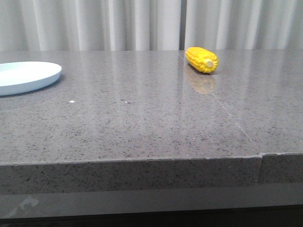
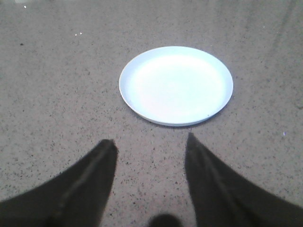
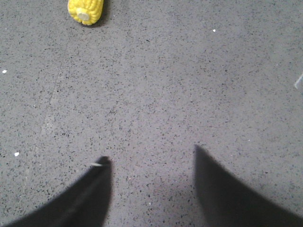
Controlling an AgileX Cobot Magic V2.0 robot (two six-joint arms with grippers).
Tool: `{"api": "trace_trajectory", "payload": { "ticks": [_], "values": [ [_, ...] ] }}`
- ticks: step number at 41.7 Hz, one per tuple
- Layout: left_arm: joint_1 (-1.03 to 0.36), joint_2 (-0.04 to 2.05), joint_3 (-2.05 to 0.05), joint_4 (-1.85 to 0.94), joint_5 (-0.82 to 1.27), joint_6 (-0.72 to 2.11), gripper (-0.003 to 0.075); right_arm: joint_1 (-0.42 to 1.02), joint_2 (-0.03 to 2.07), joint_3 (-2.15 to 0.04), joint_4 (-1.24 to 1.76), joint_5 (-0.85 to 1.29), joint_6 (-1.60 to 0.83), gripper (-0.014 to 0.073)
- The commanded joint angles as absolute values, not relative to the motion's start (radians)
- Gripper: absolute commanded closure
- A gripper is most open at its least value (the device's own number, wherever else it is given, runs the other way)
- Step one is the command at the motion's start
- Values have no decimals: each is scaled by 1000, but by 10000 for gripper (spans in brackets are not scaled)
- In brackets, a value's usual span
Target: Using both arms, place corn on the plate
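Dark left gripper (image 2: 150,144) fingers stand wide apart, empty, above the speckled grey stone table (image 1: 142,127), near the round pale blue plate (image 2: 176,85). Right gripper (image 3: 150,161) gapes likewise, well apart from the bright yellow corn cob (image 1: 202,59) lying far right.

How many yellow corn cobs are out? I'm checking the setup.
1. The bright yellow corn cob lies on the grey stone table, far right of the pale blue plate.

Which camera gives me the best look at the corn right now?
The front view: the whole corn lies on the grey table, pale stub end toward the camera. The right wrist view catches only its stub end at the frame edge. The left wrist view shows none of it.
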State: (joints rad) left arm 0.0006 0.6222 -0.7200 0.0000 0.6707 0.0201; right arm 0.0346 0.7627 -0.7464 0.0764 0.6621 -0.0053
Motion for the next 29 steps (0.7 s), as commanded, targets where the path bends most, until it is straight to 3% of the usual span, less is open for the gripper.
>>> {"api": "trace_trajectory", "payload": {
  "ticks": [1,21,29],
  "values": [
    [2,651,-753,-6,634,21,221,29,765,-781,78,603,-18,-17],
    [5,967,-935,75,757,21,227,29,765,-781,78,596,-18,-21],
    [91,1175,-1057,0,783,57,227,29,765,-781,78,596,-18,-21]
  ]
}}
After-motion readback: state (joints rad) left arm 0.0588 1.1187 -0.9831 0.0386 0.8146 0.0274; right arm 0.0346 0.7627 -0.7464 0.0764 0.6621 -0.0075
